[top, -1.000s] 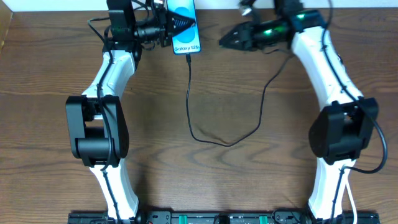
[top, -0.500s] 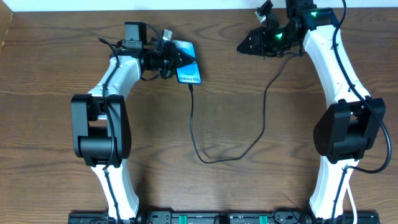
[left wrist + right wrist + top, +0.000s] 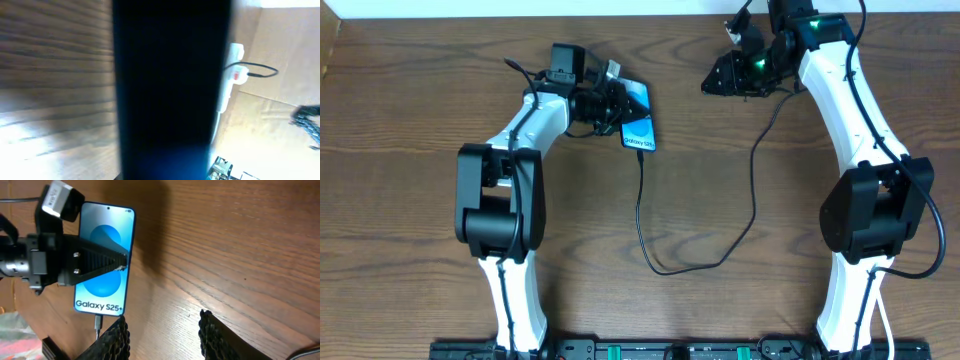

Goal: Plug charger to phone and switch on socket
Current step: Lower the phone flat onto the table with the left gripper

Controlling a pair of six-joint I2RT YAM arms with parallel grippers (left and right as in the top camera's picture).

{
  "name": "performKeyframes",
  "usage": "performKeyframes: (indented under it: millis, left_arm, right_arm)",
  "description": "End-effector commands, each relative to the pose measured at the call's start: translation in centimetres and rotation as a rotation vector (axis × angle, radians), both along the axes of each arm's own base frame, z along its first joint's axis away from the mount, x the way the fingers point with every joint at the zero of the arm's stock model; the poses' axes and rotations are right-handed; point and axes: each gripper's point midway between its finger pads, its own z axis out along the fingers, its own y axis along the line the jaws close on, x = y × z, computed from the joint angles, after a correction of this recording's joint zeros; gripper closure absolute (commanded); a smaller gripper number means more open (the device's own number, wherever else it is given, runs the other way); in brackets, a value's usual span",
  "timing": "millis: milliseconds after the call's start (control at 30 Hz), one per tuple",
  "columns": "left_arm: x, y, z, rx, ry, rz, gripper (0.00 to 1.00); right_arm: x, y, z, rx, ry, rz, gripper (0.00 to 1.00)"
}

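Observation:
The phone [image 3: 638, 118] has a lit blue screen reading "Galaxy S25+" and is held just above the table at the back centre. My left gripper [image 3: 617, 104] is shut on its edge, and the right wrist view shows one finger [image 3: 119, 263] across the screen [image 3: 107, 240]. The phone's dark body [image 3: 170, 75] fills the left wrist view. The charger plug [image 3: 97, 324] sits in the phone's bottom port. The black cable [image 3: 665, 268] loops forward and back up toward the right arm. My right gripper [image 3: 712, 80] [image 3: 165, 337] is open and empty. The white socket strip [image 3: 227, 75], with a red mark, shows behind the phone.
The wooden table [image 3: 420, 150] ends at a pale wall along the back edge. A black cable end [image 3: 262, 70] curls out beside the strip's red mark. The cable loop lies across the middle of the table between both arms.
My left gripper has carried the phone to the right and toward the front, and the cable loop shifted with it. My right gripper has stayed open at the back right.

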Motion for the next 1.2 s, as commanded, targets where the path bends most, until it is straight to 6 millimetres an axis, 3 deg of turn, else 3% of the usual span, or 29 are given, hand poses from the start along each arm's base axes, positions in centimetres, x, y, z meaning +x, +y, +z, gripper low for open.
performKeyframes:
  millis: [0, 233, 567, 1167]
  left_arm:
    - [0.7, 0.6, -0.6, 0.036, -0.024, 0.008, 0.93]
    - [0.5, 0.1, -1.3, 0.061, -0.018, 0.003, 0.93]
    - [-0.7, -1.6, -4.0, 0.08, 0.033, -0.035, 0.93]
    - [-1.6, -1.3, -5.1, 0.099, 0.066, -0.031, 0.9]
  right_arm:
    - [0.2, 0.2, 1.4, -0.01, -0.051, 0.016, 0.55]
    - [0.2, 0.1, 1.4, -0.017, -0.054, 0.016, 0.55]
    - [0.2, 0.1, 1.4, -0.018, -0.053, 0.015, 0.55]
    - [0.1, 0.1, 1.3, -0.018, -0.05, 0.016, 0.55]
